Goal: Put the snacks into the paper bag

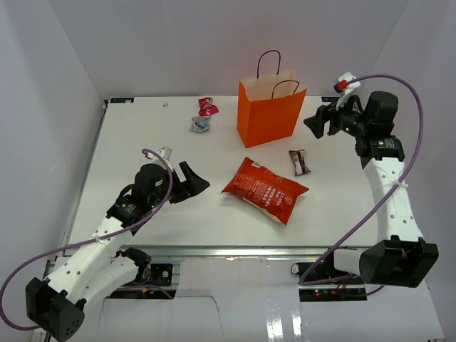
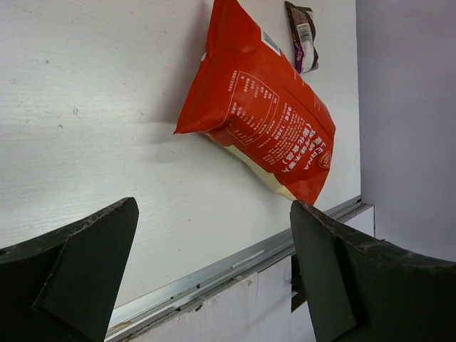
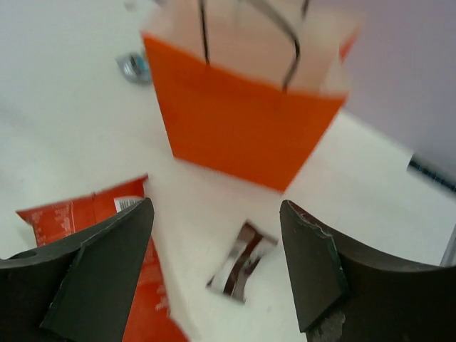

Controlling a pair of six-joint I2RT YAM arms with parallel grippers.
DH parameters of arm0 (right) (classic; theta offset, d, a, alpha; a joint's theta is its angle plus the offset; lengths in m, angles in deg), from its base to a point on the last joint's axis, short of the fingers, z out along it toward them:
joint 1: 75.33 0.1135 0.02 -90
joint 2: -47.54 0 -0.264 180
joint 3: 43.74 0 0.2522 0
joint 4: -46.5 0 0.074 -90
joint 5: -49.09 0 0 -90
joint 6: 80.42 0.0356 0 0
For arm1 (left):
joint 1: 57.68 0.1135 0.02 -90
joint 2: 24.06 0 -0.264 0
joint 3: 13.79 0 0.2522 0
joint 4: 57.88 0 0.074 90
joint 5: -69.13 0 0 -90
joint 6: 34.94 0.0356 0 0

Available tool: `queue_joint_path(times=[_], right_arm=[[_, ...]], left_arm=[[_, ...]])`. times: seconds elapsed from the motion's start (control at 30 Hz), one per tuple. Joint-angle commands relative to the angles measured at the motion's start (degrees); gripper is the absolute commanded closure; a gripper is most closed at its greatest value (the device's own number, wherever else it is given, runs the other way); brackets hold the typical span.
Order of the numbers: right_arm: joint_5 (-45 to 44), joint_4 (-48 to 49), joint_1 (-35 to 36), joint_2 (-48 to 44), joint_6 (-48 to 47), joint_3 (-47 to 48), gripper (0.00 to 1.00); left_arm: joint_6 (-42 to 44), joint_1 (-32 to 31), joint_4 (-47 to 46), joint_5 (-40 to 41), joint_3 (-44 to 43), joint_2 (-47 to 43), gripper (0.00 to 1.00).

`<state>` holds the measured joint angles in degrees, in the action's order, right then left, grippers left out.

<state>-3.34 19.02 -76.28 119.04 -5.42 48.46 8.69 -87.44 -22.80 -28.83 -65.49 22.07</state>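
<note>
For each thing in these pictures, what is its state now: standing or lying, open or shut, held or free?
orange paper bag: upright, top open.
red-orange chip bag: lying flat on the table, free.
dark brown bar: lying flat, free.
pink candy: lying outside the paper bag.
silver-blue candy: lying outside the paper bag.
left gripper: open, empty.
right gripper: open, empty.

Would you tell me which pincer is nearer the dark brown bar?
Right. The right pincer hovers close by the dark brown bar; the left pincer sits beyond the chip bag.
</note>
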Motion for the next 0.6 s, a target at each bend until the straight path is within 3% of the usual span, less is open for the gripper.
queue_joint_path(times=[0.0,0.17,0.57], right_arm=[[-9.8,-8.2,-1.7,1.5,2.3,-8.4,0.23],[-26.0,-9.4,-1.7,10.8,11.8,-12.2,0.23],[-25.0,-8.1,0.8,30.0,13.4,-7.8,0.28]], left_arm=[[0.1,-0.2,-1.5,0.6,-0.3,1.5,0.02],[0.6,-0.2,-2.5,-0.7,-1.0,4.8,0.02],[-1.8,-0.1,-2.9,-0.8,1.3,3.2,0.02]])
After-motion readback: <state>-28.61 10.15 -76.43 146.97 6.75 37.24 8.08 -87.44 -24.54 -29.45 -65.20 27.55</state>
